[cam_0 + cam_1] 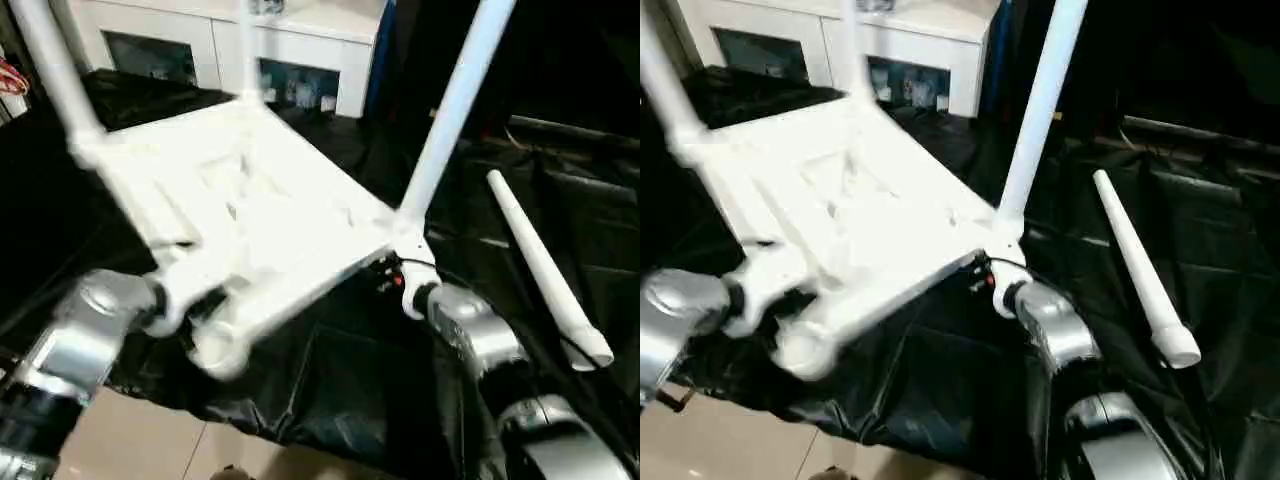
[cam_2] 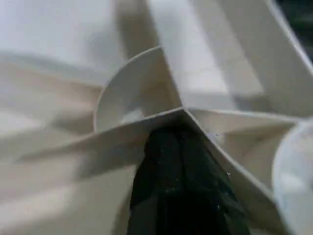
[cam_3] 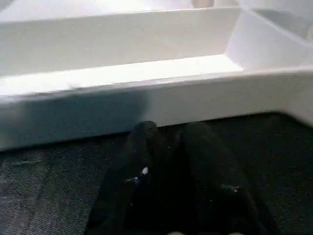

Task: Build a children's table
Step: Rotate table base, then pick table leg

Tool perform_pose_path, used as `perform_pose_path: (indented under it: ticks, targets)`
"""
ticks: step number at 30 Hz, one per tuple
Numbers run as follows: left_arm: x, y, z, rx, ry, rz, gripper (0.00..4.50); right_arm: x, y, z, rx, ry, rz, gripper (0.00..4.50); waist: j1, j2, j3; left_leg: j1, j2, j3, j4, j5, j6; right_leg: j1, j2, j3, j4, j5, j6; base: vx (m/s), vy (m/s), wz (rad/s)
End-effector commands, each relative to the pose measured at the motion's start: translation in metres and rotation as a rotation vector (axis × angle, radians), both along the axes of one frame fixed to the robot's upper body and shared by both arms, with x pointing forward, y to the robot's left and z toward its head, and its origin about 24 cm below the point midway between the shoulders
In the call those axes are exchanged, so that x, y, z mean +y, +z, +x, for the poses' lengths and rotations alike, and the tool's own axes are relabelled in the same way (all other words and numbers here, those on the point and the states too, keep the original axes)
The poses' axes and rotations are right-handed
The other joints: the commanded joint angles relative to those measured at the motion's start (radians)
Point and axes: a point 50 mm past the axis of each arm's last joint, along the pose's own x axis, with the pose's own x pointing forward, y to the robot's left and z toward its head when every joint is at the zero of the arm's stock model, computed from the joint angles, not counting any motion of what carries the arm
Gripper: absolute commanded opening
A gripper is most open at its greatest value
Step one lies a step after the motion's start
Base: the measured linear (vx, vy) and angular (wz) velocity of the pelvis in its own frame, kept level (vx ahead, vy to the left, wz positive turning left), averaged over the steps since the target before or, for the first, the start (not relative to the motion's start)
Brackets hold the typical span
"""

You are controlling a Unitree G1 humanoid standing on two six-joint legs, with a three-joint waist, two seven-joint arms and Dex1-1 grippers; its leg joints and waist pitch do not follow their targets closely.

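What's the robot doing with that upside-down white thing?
It is building a children's table. The top lies underside up on black sheeting, tilted, with three legs already standing in corner sockets. The left gripper, shut, is at a rib on the underside near an empty socket. The right gripper is at the near edge. The fourth leg lies loose to the right.

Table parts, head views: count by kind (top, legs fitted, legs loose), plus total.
Table top: 1
Fitted legs, standing up from the upturned top's corners: 3
Loose leg, lying on the black cloth: 1
Total: 5
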Motion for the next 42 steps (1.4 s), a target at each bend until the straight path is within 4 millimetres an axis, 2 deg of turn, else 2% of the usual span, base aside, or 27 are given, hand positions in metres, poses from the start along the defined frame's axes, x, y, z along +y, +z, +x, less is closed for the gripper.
perform_pose_path:
  ticks: [1,3,7,8,9,11,13,16,17,18,19,20,21,22,24,25,26,27,28,29,31,32,34,37,39,41,42]
  targets:
    - [-0.026,-0.012,-0.009,0.094,-0.114,-0.055,0.0,0.012,0.01,0.006,-0.041,0.038,0.015,0.73,0.006,0.01,-0.061,0.003,0.031,-0.006,-0.069,-0.134,-0.002,0.054,-0.085,0.055,-0.058,-0.104,-0.215,0.0,0.0,0.0]
    - [-0.033,-0.012,-0.007,0.099,-0.126,-0.064,0.0,0.013,0.009,0.007,-0.046,0.043,0.016,0.68,0.005,0.01,-0.061,0.003,0.031,-0.006,-0.068,-0.14,-0.002,0.054,-0.085,0.056,-0.059,-0.115,-0.215,0.0,0.0,0.0]
    - [-0.052,-0.012,0.018,-0.023,-0.063,-0.079,0.0,0.01,0.009,0.008,-0.062,0.036,0.0,0.27,0.008,0.007,-0.061,0.002,0.029,-0.005,-0.065,-0.144,0.0,0.055,-0.083,0.057,-0.065,-0.131,-0.204,0.0,0.0,0.0]
    - [-0.056,-0.012,0.024,-0.05,-0.044,-0.09,0.0,0.007,0.01,0.009,-0.068,0.026,-0.006,0.27,0.01,0.006,-0.064,0.001,0.029,-0.005,-0.064,-0.14,0.0,0.058,-0.084,0.057,-0.062,-0.127,-0.198,0.0,0.0,0.0]
    - [-0.063,-0.012,0.037,-0.123,0.014,-0.11,0.0,0.001,0.012,0.01,-0.077,-0.004,-0.007,0.06,0.01,0.004,-0.062,-0.001,0.027,-0.006,-0.064,-0.14,0.003,0.058,-0.083,0.056,-0.064,-0.133,-0.195,0.0,0.0,0.0]
    - [-0.065,-0.011,0.042,-0.147,0.036,-0.117,0.0,-0.005,0.014,0.01,-0.086,-0.028,-0.01,0.06,0.015,0.006,-0.064,0.001,0.028,-0.006,-0.062,-0.156,-0.001,0.056,-0.084,0.056,-0.068,-0.157,-0.181,0.0,0.0,0.0]
    - [-0.066,-0.01,0.044,-0.167,0.034,-0.117,0.0,-0.012,0.017,0.011,-0.096,-0.058,-0.012,0.06,0.016,0.008,-0.066,-0.003,0.03,-0.01,-0.063,-0.149,-0.004,0.06,-0.084,0.054,-0.062,-0.143,-0.175,0.0,0.0,0.0]
    - [-0.068,-0.004,0.038,-0.148,-0.014,-0.157,0.0,-0.032,0.023,0.009,-0.089,-0.122,-0.076,0.06,0.017,0.008,-0.069,0.001,0.029,-0.009,-0.059,-0.119,0.001,0.059,-0.079,0.054,-0.057,-0.081,-0.177,0.0,0.0,0.0]
    - [-0.069,0.002,0.034,-0.149,-0.045,-0.197,0.0,-0.045,0.028,0.008,-0.085,-0.148,-0.1,0.06,0.02,0.016,-0.069,0.002,0.029,-0.008,-0.058,-0.111,0.0,0.059,-0.078,0.054,-0.055,-0.061,-0.182,0.0,0.0,0.0]
    - [-0.07,0.006,0.032,-0.16,-0.066,-0.222,0.0,-0.051,0.032,0.007,-0.075,-0.159,-0.071,0.06,0.019,0.01,-0.069,0.0,0.028,-0.007,-0.058,-0.108,0.002,0.061,-0.077,0.054,-0.055,-0.042,-0.187,0.0,0.0,0.0]
    - [-0.071,0.007,0.031,-0.166,-0.071,-0.229,0.0,-0.054,0.034,0.007,-0.073,-0.164,-0.059,0.06,0.019,0.01,-0.068,0.0,0.027,-0.006,-0.058,-0.115,0.005,0.061,-0.075,0.055,-0.056,-0.043,-0.189,0.0,0.0,0.0]
    - [-0.072,0.015,0.031,-0.192,-0.067,-0.274,0.0,-0.069,0.044,0.008,-0.076,-0.205,-0.052,0.2,0.019,0.013,-0.067,-0.001,0.029,-0.008,-0.058,-0.12,0.007,0.064,-0.077,0.054,-0.056,-0.042,-0.192,0.0,0.0,0.0]
    - [-0.072,0.016,0.031,-0.197,-0.063,-0.283,0.0,-0.072,0.046,0.008,-0.078,-0.215,-0.057,0.2,0.019,0.011,-0.067,-0.001,0.029,-0.007,-0.058,-0.121,0.007,0.062,-0.076,0.054,-0.057,-0.045,-0.194,0.0,0.0,0.0]
    - [-0.072,0.02,0.032,-0.203,-0.048,-0.31,0.2,-0.082,0.052,0.01,-0.08,-0.253,-0.081,0.2,0.019,0.014,-0.065,0.0,0.026,-0.005,-0.057,-0.134,0.005,0.06,-0.074,0.053,-0.061,-0.069,-0.195,0.0,0.0,0.0]
    - [-0.072,0.024,0.031,-0.202,-0.051,-0.318,0.41,-0.094,0.058,0.011,-0.073,-0.301,-0.098,0.48,0.018,0.012,-0.061,0.001,0.026,-0.006,-0.059,-0.164,-0.002,0.059,-0.075,0.052,-0.067,-0.137,-0.185,0.0,0.0,0.0]
    - [-0.072,0.027,0.03,-0.2,-0.055,-0.329,0.41,-0.103,0.063,0.012,-0.063,-0.342,-0.115,0.54,0.018,0.008,-0.061,0.002,0.024,-0.005,-0.059,-0.177,-0.004,0.058,-0.075,0.052,-0.072,-0.183,-0.173,0.0,0.0,0.0]
    - [-0.072,0.029,0.029,-0.198,-0.058,-0.337,0.46,-0.11,0.067,0.013,-0.056,-0.371,-0.126,0.61,0.019,0.009,-0.061,0.001,0.025,-0.007,-0.06,-0.17,-0.008,0.059,-0.076,0.052,-0.072,-0.2,-0.164,0.0,0.0,0.0]
    - [-0.073,0.033,0.028,-0.202,-0.065,-0.352,0.46,-0.12,0.074,0.013,-0.04,-0.415,-0.15,0.61,0.017,0.002,-0.061,0.001,0.025,-0.006,-0.059,-0.165,-0.008,0.059,-0.074,0.052,-0.071,-0.2,-0.161,0.0,0.0,0.0]
    - [-0.073,0.037,0.028,-0.212,-0.067,-0.361,0.79,-0.128,0.079,0.013,-0.024,-0.448,-0.171,0.84,0.018,0.002,-0.062,0.002,0.024,-0.005,-0.058,-0.151,-0.007,0.059,-0.072,0.053,-0.07,-0.19,-0.158,0.0,0.0,0.0]
    - [-0.073,0.038,0.027,-0.217,-0.066,-0.364,0.83,-0.131,0.082,0.013,-0.018,-0.462,-0.18,0.9,0.019,0.004,-0.062,0.001,0.023,-0.005,-0.056,-0.138,-0.005,0.058,-0.071,0.052,-0.068,-0.174,-0.158,0.0,0.0,0.0]
    - [-0.074,0.04,0.027,-0.232,-0.059,-0.37,0.87,-0.14,0.088,0.011,0.007,-0.504,-0.209,0.98,0.017,-0.005,-0.063,-0.004,0.021,-0.004,-0.055,-0.122,0.001,0.061,-0.07,0.052,-0.066,-0.158,-0.154,0.0,0.0,0.0]
    - [-0.074,0.041,0.026,-0.234,-0.058,-0.374,0.87,-0.144,0.09,0.01,0.016,-0.526,-0.22,0.98,0.018,-0.002,-0.063,-0.004,0.021,-0.004,-0.054,-0.111,0.003,0.06,-0.071,0.052,-0.066,-0.155,-0.15,0.0,0.0,0.0]
    - [-0.075,0.041,0.026,-0.236,-0.057,-0.377,1.21,-0.147,0.093,0.01,0.02,-0.543,-0.227,1.25,0.017,-0.002,-0.064,-0.003,0.021,-0.003,-0.052,-0.102,0.006,0.059,-0.071,0.052,-0.065,-0.144,-0.154,0.0,0.0,0.0]
    - [-0.076,0.043,0.022,-0.228,-0.065,-0.393,1.29,-0.156,0.097,0.008,0.042,-0.59,-0.253,1.4,0.018,-0.003,-0.065,-0.002,0.022,-0.003,-0.052,-0.096,0.008,0.06,-0.071,0.051,-0.063,-0.136,-0.161,0.0,0.0,0.0]
    - [-0.077,0.045,0.019,-0.217,-0.076,-0.408,1.59,-0.162,0.099,0.006,0.071,-0.623,-0.27,1.67,0.019,-0.003,-0.064,-0.003,0.021,-0.003,-0.051,-0.096,0.005,0.06,-0.069,0.051,-0.062,-0.127,-0.168,0.0,0.0,0.0]
    - [-0.079,0.048,0.016,-0.206,-0.093,-0.42,1.7,-0.17,0.1,0.0,0.128,-0.651,-0.282,1.76,0.019,-0.004,-0.063,-0.003,0.021,-0.002,-0.051,-0.103,0.003,0.061,-0.069,0.051,-0.063,-0.143,-0.163,0.0,0.0,0.0]
    - [-0.079,0.049,0.016,-0.205,-0.095,-0.422,1.74,-0.172,0.099,-0.001,0.143,-0.653,-0.287,2.0,0.02,-0.004,-0.062,-0.003,0.02,-0.002,-0.051,-0.106,0.003,0.06,-0.069,0.051,-0.066,-0.157,-0.155,0.0,0.0,0.0]
